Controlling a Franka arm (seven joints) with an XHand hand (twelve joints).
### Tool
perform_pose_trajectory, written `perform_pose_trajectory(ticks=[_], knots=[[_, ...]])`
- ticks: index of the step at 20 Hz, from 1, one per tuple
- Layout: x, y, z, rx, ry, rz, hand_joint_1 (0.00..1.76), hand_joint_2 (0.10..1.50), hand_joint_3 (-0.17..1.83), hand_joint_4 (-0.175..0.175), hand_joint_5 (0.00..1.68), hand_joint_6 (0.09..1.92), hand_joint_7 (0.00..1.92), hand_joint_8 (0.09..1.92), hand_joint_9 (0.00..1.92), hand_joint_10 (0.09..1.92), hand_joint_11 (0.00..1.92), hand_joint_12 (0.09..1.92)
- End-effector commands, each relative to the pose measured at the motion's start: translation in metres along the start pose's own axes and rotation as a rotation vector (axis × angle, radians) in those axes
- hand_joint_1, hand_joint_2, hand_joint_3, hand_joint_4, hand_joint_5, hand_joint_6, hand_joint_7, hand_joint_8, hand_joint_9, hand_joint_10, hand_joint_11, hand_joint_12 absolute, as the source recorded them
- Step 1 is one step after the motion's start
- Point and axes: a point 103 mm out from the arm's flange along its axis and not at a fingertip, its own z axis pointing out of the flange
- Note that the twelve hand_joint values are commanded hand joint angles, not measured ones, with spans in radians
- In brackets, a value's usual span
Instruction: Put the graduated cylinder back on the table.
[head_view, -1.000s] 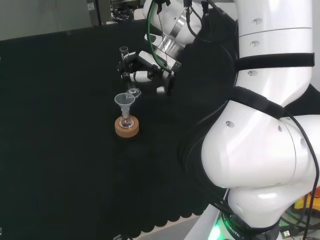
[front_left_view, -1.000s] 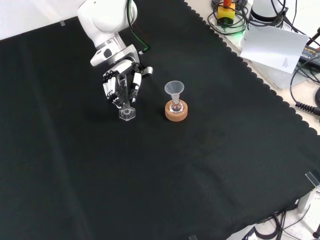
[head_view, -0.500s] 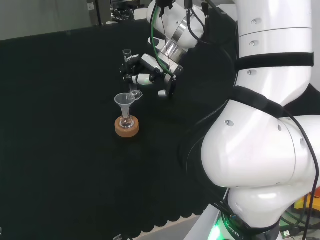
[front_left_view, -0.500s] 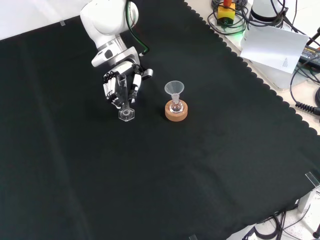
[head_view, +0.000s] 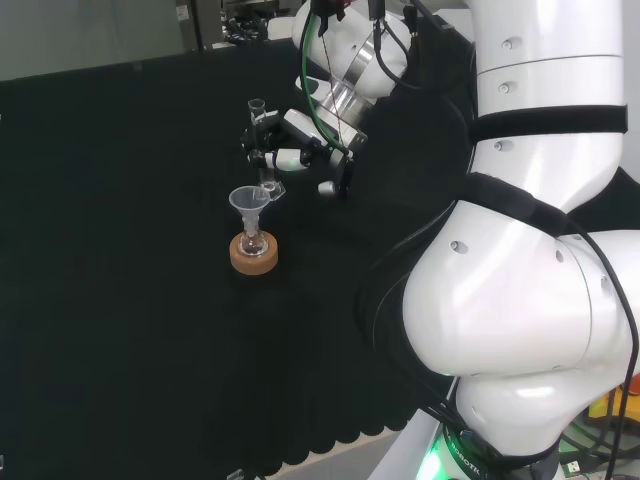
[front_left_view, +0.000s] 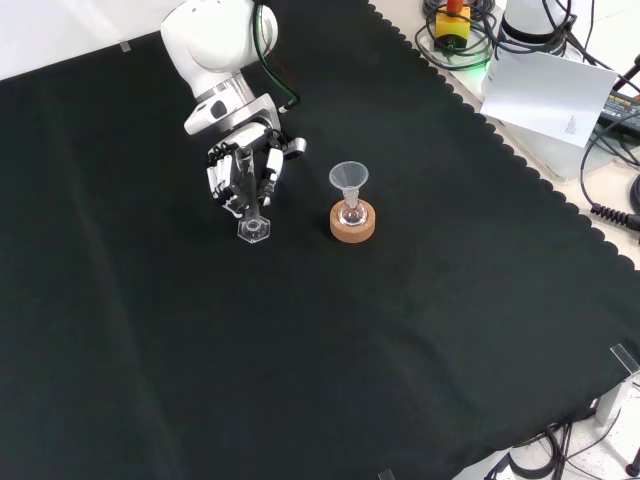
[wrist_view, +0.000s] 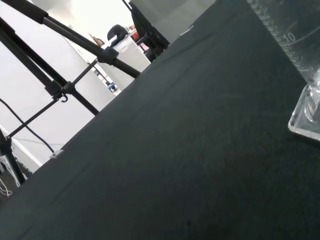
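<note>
The graduated cylinder (front_left_view: 246, 195) is a slim clear tube on a clear hexagonal foot (front_left_view: 253, 229). It stands nearly upright, and its foot looks to rest on the black cloth. The hand (front_left_view: 240, 172) has its fingers curled round the tube's middle, well above the foot. In the head view the cylinder (head_view: 262, 140) rises past the hand (head_view: 290, 152), with its mouth clear above the fingers. The wrist view has the foot (wrist_view: 306, 120) down on the cloth and the marked tube (wrist_view: 287, 32) above it.
A small flask with a clear funnel (front_left_view: 349, 177) sits on a cork ring (front_left_view: 353, 224), just right of the cylinder in the front view; in the head view the ring (head_view: 252, 256) lies nearer than the cylinder. Paper and cables (front_left_view: 555, 90) lie beyond the cloth's scalloped edge.
The cylinder has tipped a little more upright while its foot stayed at the same spot. The hand shifted slightly with it and still grips the tube.
</note>
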Motion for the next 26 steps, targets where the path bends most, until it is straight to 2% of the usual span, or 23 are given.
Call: perform_pose_trajectory(ticks=[1,3,5,11,18,24,26], knots=[[0.001,0.001,0.000,0.023,0.003,-0.003,1.11,1.14,-0.06,-0.049,0.81,0.81,0.84,0.60,1.23,0.09,0.96,0.96],[0.001,0.002,-0.001,0.028,0.011,0.000,1.06,1.13,-0.14,-0.027,0.81,0.68,0.80,0.57,1.21,0.09,0.89,1.01],[0.001,0.003,-0.001,0.037,0.020,0.004,1.02,1.10,-0.17,-0.023,0.78,0.63,0.76,0.55,1.17,0.09,0.83,1.06],[-0.001,0.004,-0.002,0.053,0.043,0.024,0.91,1.02,-0.17,-0.032,0.58,0.56,0.64,0.55,1.07,0.09,0.64,1.18],[-0.001,0.003,-0.012,0.046,0.047,0.034,0.84,0.96,-0.17,-0.041,0.47,0.47,0.56,0.57,0.99,0.09,0.54,1.25],[0.004,-0.005,-0.031,0.046,0.022,0.055,0.73,0.90,-0.17,-0.047,0.39,0.26,0.32,0.64,0.81,0.09,0.38,1.32],[0.006,-0.009,-0.039,0.055,0.012,0.075,0.71,0.89,-0.17,-0.046,0.37,0.20,0.26,0.64,0.75,0.09,0.32,1.34]])
